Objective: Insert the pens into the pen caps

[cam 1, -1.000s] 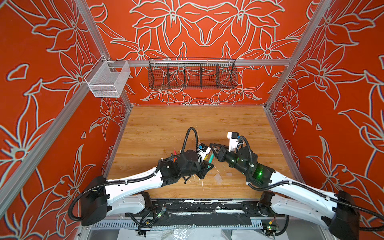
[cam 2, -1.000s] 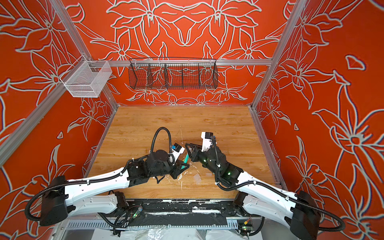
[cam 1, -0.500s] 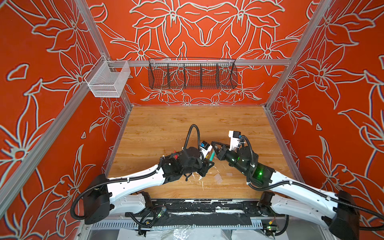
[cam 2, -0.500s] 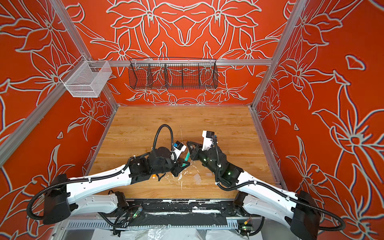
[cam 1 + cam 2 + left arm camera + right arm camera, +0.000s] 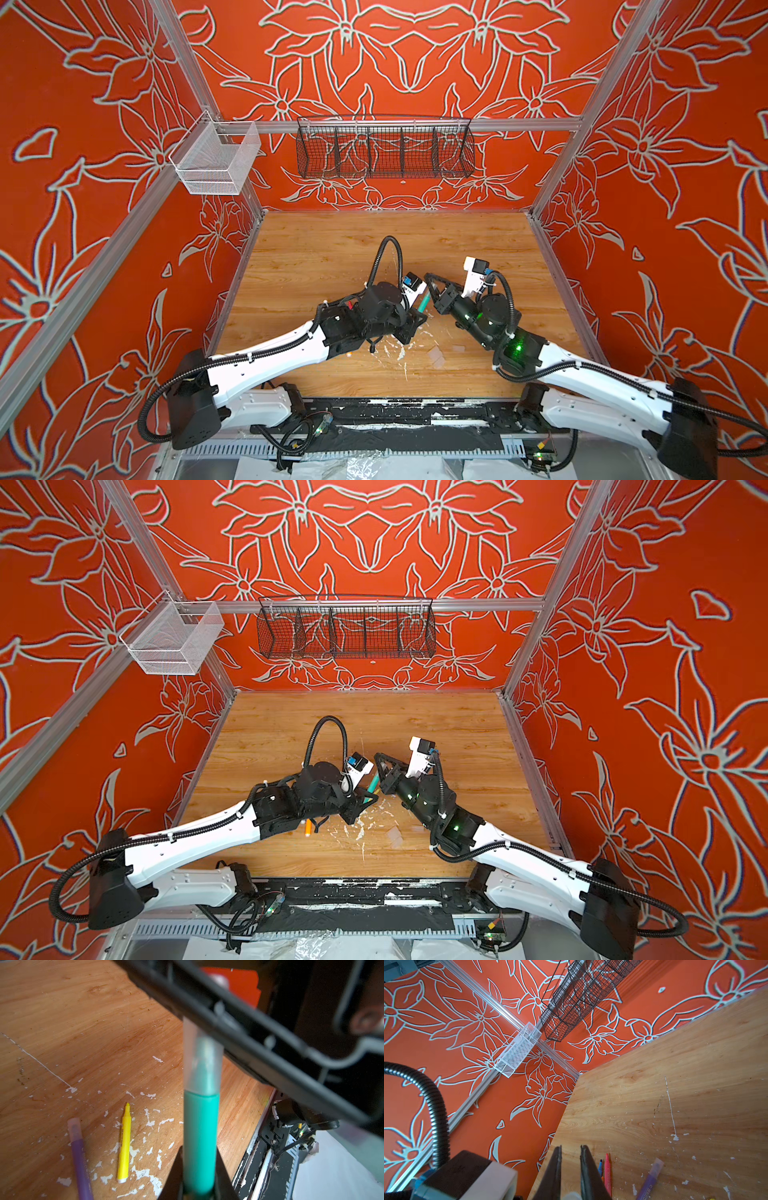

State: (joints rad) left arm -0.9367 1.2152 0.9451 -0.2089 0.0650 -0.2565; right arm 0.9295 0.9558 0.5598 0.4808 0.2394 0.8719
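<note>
The left hand (image 5: 199,1153) is clamped tight on the barrel of the slim green marker pen (image 5: 200,1126), lifting it clear of the wooden tabletop (image 5: 62,1022) for a straight push. Beyond, the pen's tip sits inside the short clear plastic cap (image 5: 202,1057), seemingly seated. The right hand (image 5: 570,1151) is closed on the cap's far end, bracing it. Below the green pen lie an uncapped yellow pen (image 5: 124,1142) and a capped purple pen (image 5: 80,1159).

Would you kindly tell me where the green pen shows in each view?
Both top views: green pen near centre, slanted.
Left wrist: centre foreground, clear cap over its tip.
Right wrist: not in it.
Shared landmark: white paint flecks.
</note>
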